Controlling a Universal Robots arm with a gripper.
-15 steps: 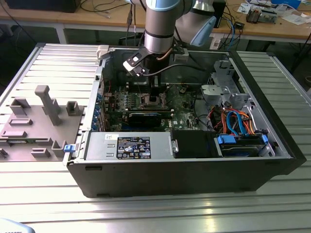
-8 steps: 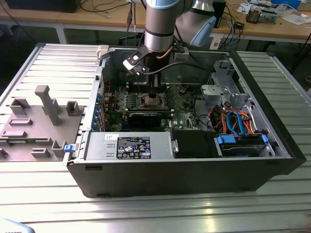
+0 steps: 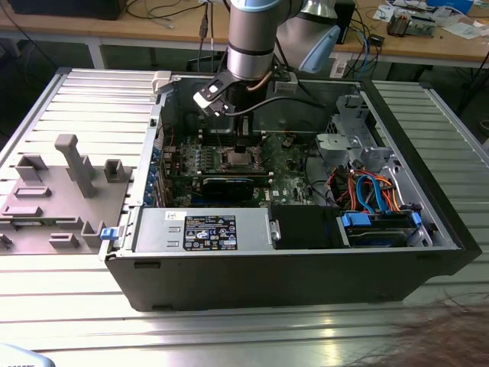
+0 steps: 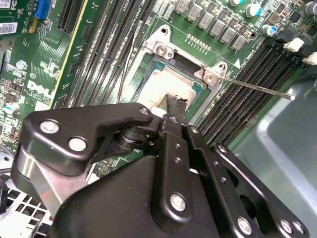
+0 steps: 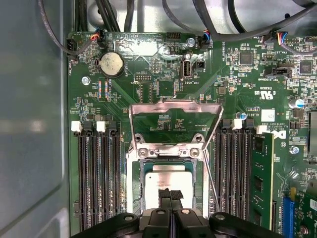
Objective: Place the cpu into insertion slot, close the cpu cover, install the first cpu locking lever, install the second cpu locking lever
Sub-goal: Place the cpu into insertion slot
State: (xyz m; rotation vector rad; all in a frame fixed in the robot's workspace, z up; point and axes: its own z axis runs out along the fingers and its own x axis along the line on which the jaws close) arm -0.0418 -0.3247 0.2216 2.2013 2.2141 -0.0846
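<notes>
The cpu (image 5: pixel 167 176) lies flat in the insertion slot (image 5: pixel 132 186), its silvery top facing up. The cpu cover (image 5: pixel 174 102) stands swung open behind the slot, a thin metal frame with a large window. My gripper (image 5: pixel 171 194) is shut, its two black fingertips pressed together right over the cpu's near edge, with nothing between them. In the second wrist view the fingertip (image 4: pixel 176 103) hangs just above the cpu (image 4: pixel 158 84), and a thin locking lever (image 4: pixel 252 87) sticks out sideways from the slot's rim (image 4: pixel 158 47). In the exterior view the gripper (image 3: pixel 238 141) reaches down into the open computer case.
Memory slots (image 5: pixel 96 173) flank the socket on both sides, and one green memory module (image 5: pixel 260 178) stands upright. Cables (image 5: pixel 114 15) run along the board's far edge. The case wall (image 5: pixel 29 124) is close by. Outside the case, a grey fixture (image 3: pixel 69 164) sits at the exterior view's left.
</notes>
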